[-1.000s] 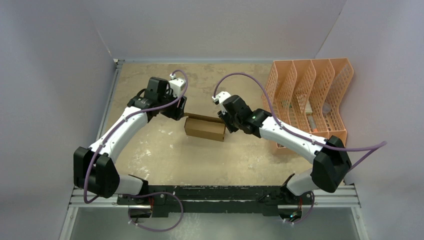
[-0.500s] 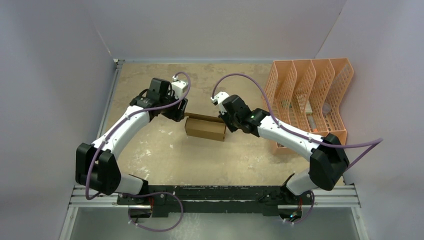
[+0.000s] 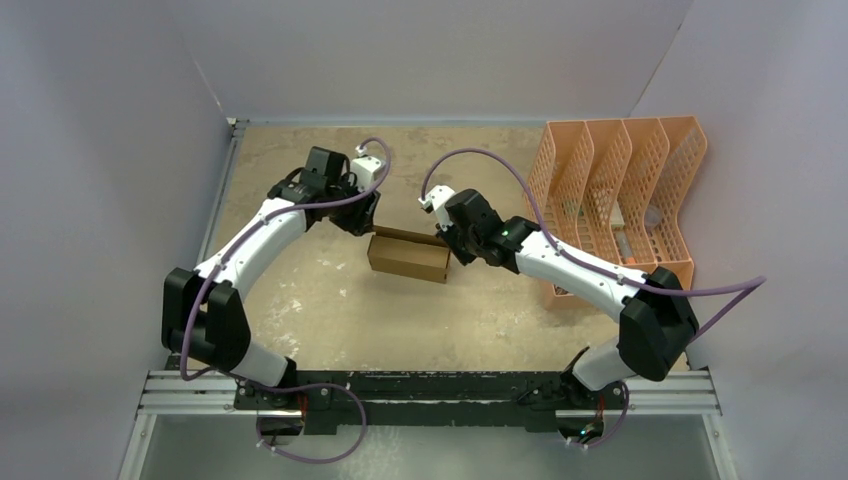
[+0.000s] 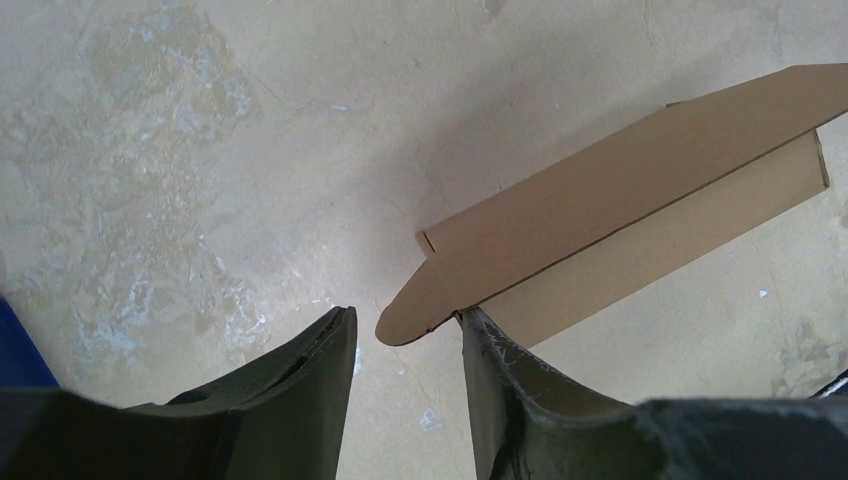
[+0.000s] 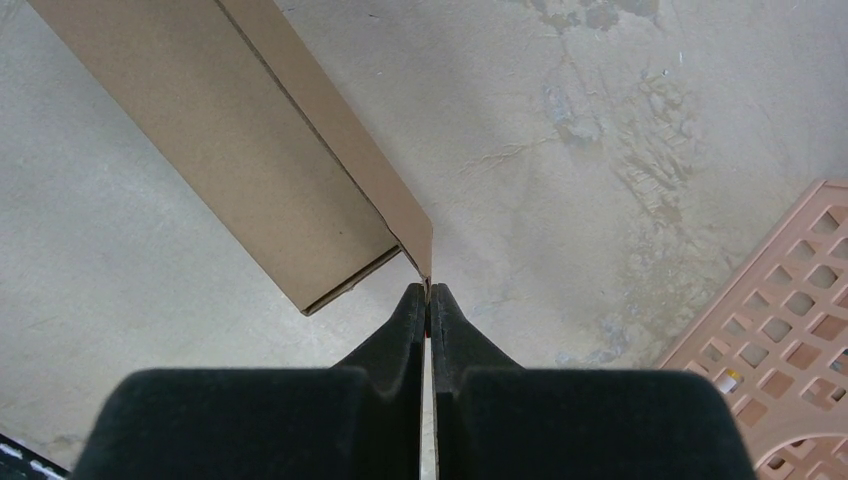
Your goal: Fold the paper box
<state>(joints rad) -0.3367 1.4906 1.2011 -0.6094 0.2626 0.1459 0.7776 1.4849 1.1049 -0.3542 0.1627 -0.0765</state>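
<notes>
1. Right now the paper box [image 3: 408, 258] lies near the middle of the table [image 3: 300, 300], a little toward its far edge. Its long side runs left to right between my two arms.
2. From the top camera it reads as a small, shallow rectangular box of plain brown cardboard. A thin flap stands along its far side.
3. My left gripper [image 4: 405, 318] is at the box's left end with its jaws apart.
4. On the left wrist camera a rounded tab [image 4: 415, 310] on the end of the flap sticks out into the gap between the two dark fingers [image 4: 300, 390]. The tab's edge sits right against the right-hand finger, but I cannot tell whether it presses there. The other finger is clear of the cardboard.
5. My right gripper [image 5: 428, 288] is at the box's right end, jaws together. On the right wrist camera the fingertips meet exactly at the pointed corner of the flap, which runs into the seam between them, so I read it as pinched.
6. Off to the side, a peach-orange perforated file organizer [image 3: 620, 190] stands along the table's right edge, well apart from the box. A corner of it shows on the right wrist camera.
7. Purple cables [image 3: 480, 155] loop over both arms.
</notes>
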